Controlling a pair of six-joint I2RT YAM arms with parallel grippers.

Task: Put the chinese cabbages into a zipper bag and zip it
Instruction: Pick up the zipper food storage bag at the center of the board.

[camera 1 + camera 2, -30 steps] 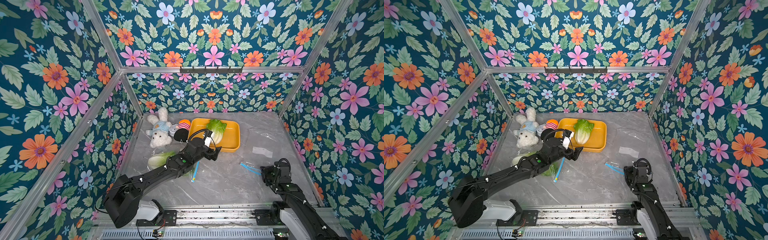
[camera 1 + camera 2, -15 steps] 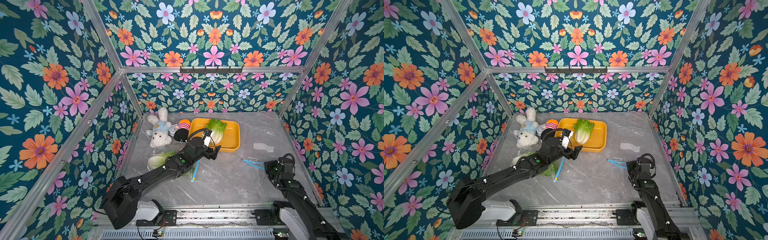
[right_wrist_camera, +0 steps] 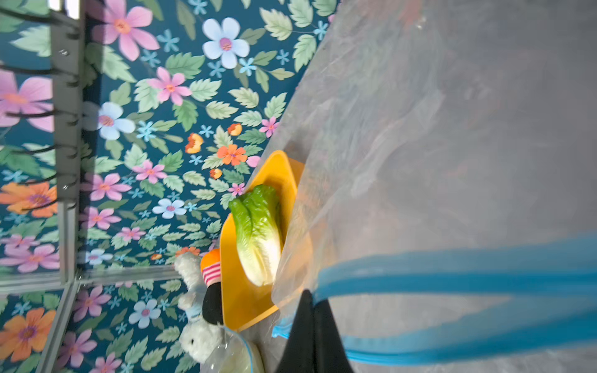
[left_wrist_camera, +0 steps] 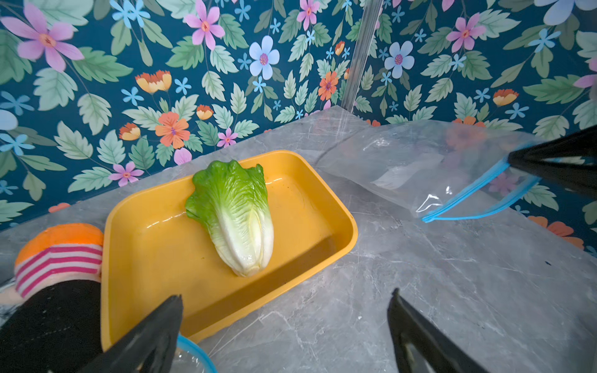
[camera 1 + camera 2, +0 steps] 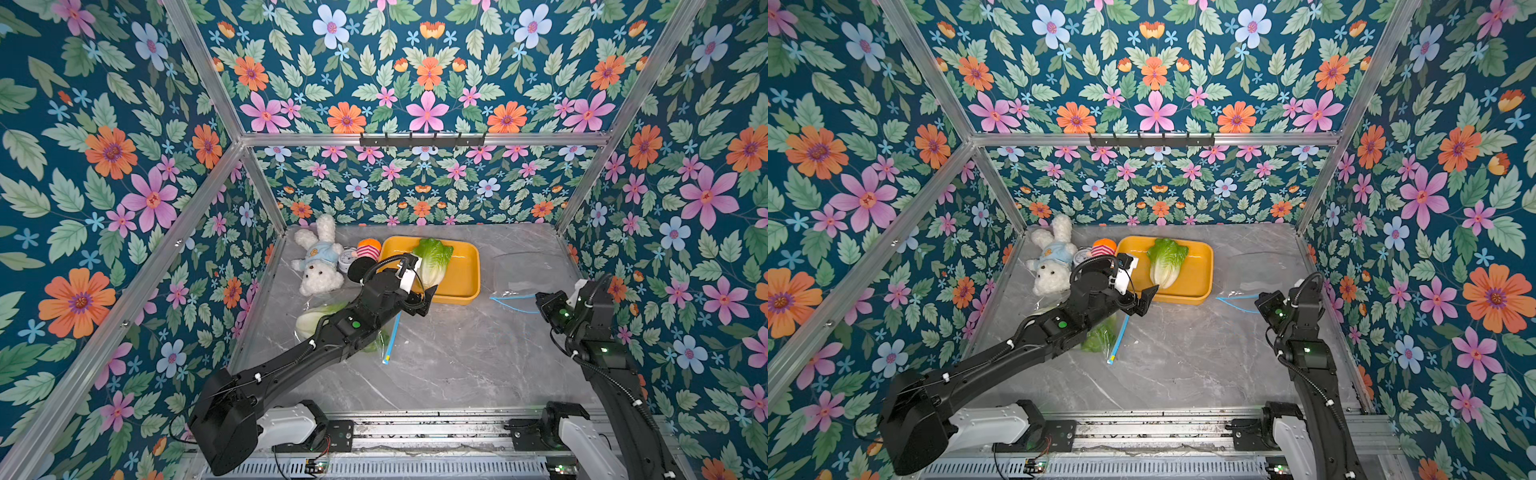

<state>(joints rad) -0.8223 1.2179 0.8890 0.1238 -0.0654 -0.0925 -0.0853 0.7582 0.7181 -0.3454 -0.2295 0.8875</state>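
Note:
One chinese cabbage (image 5: 432, 266) (image 5: 1167, 264) (image 4: 235, 216) (image 3: 258, 235) lies in the yellow tray (image 5: 465, 282) (image 4: 135, 245). My left gripper (image 5: 426, 301) (image 5: 1144, 301) (image 4: 286, 297) hangs open and empty just in front of the tray's near edge. My right gripper (image 5: 540, 301) (image 5: 1260, 303) (image 3: 311, 297) is shut on the blue zip edge of a clear zipper bag (image 5: 528, 274) (image 5: 1254, 270) (image 4: 420, 161) (image 3: 420, 129), lifting that edge off the table. Under my left forearm lies another clear bag (image 5: 390, 338) (image 5: 1100, 336) with pale and green cabbage (image 5: 316, 318) showing in it, mostly hidden.
A white plush rabbit (image 5: 318, 266), a small clock (image 5: 347, 262) and an orange, pink-striped and black sock-like toy (image 5: 368, 253) (image 4: 58, 255) crowd the tray's left side. Floral walls close in the back and both sides. A hook rail (image 5: 422, 139) runs along the back wall.
My right gripper closed on the bag's blue zip edge and moved up and toward the back right, pulling the bag with it. The left arm barely moved.

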